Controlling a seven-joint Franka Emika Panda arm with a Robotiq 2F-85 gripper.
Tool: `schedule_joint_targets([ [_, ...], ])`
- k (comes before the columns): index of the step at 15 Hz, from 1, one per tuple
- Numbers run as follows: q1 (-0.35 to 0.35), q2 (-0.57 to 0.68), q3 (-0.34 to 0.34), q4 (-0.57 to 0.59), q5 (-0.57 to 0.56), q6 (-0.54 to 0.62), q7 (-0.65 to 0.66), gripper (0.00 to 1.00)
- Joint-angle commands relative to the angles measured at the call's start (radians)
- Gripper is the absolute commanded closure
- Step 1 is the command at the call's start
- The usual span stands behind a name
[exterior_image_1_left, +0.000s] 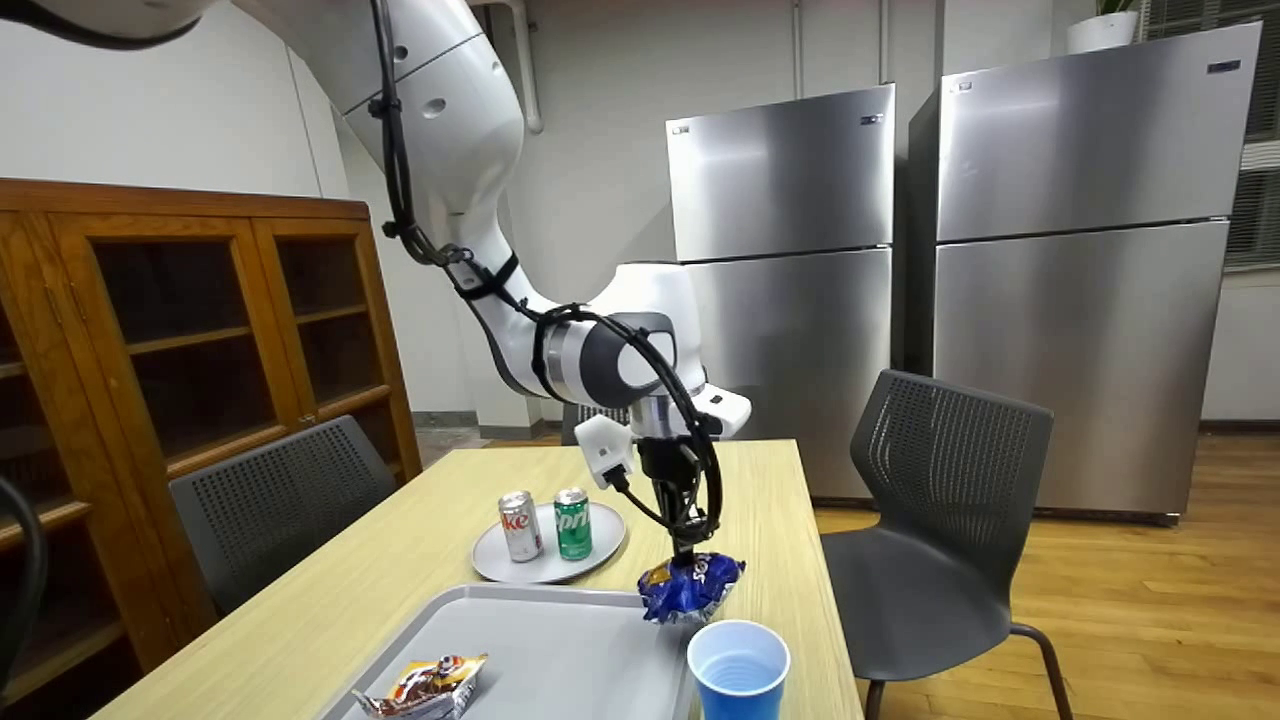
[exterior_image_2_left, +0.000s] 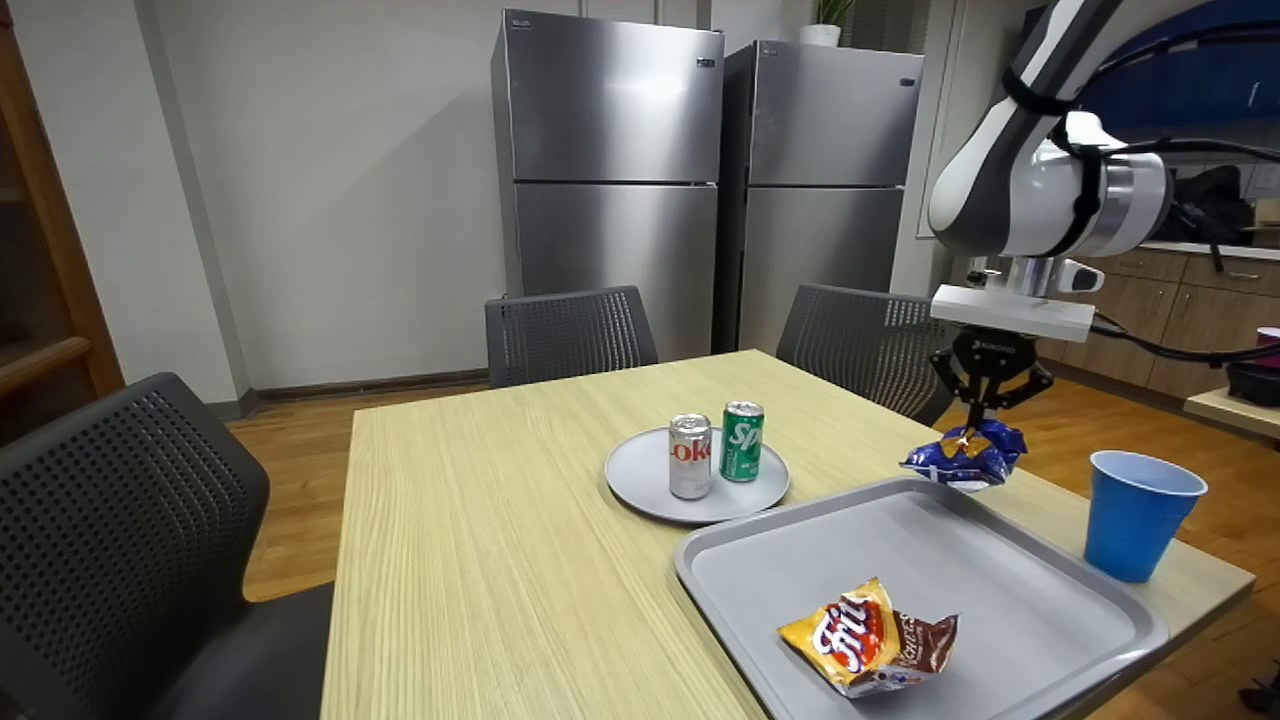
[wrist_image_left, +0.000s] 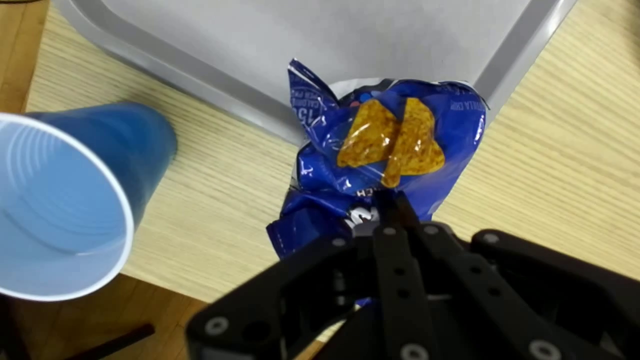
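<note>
A crinkled blue chip bag (exterior_image_2_left: 985, 455) is pinched in my gripper (exterior_image_2_left: 972, 425), with the fingers drawn together on it. In the wrist view the bag (wrist_image_left: 390, 145) spreads out beyond the gripper (wrist_image_left: 392, 197) and overlaps a corner of the grey tray (wrist_image_left: 210, 90). Whether its underside touches the tray or table is hard to tell. On the tray (exterior_image_2_left: 940, 530) lies an orange and brown Fritos bag (exterior_image_2_left: 860, 640). A blue plastic cup (exterior_image_1_left: 738, 670) stands upright beside the tray, close to the held bag in both exterior views.
Behind the tray, a round grey plate (exterior_image_2_left: 640, 475) carries a silver Coke can (exterior_image_2_left: 690, 460) and a green Sprite can (exterior_image_2_left: 742, 445). Dark chairs (exterior_image_1_left: 940, 500) surround the wooden table (exterior_image_2_left: 480, 560). A wooden cabinet (exterior_image_1_left: 190, 330) and steel refrigerators (exterior_image_1_left: 785, 290) stand farther off.
</note>
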Motion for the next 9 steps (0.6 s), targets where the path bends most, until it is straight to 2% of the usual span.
schedule_joint_targets([
  [1, -0.025, 0.044, -0.015, 0.064, 0.017, -0.019, 0.028, 1.0],
  [9, -0.054, 0.116, -0.063, 0.131, 0.017, -0.023, 0.064, 1.0],
])
